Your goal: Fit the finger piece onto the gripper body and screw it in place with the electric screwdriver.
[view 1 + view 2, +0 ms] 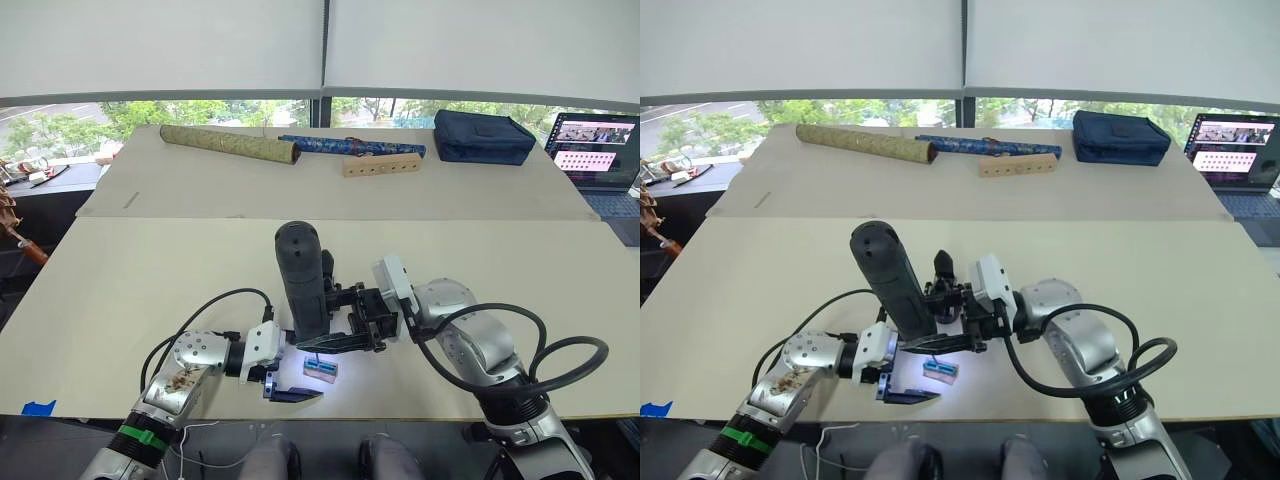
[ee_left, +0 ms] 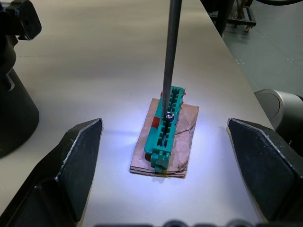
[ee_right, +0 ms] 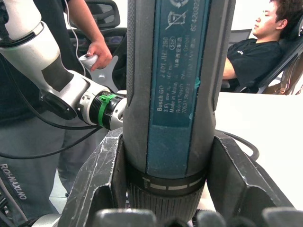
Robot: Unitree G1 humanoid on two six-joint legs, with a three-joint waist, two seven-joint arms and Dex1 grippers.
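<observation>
Fingers (image 2: 71, 165) of the left gripper (image 2: 165, 156) stand wide apart, black and wedge-shaped, one on each side of a small green plastic screw holder (image 2: 165, 125) that lies on a scrap of brown cardboard (image 2: 182, 142) near the front edge of the long beige table (image 1: 120, 280). A thin metal bit (image 2: 170, 52) comes straight down between them, its tip resting on a small screw head (image 2: 169, 115) in the holder, and a pool of white light falls on the table around it. The bit belongs to the thick near-black cylindrical electric screwdriver (image 1: 302, 280), which stands almost upright just above the holder. The right gripper (image 3: 165, 179) is clamped on its lower barrel, a black finger (image 3: 102, 175) pressed against each side, and reaches in from the right. Just behind the screwdriver, partly hidden by it, sits a small chunky black gripper body (image 1: 945, 275). Whether the finger piece is anywhere here cannot be told. Along the far edge lie an olive-green roll (image 1: 230, 145), a thin blue patterned roll (image 1: 350, 146), a pale wooden block with a row of holes (image 1: 382, 165) and a dark blue zipped pouch (image 1: 483, 137). An open laptop (image 1: 595, 145) stands at the far right. In the right wrist view, a person (image 3: 258, 52) sits in a chair beyond the table.
</observation>
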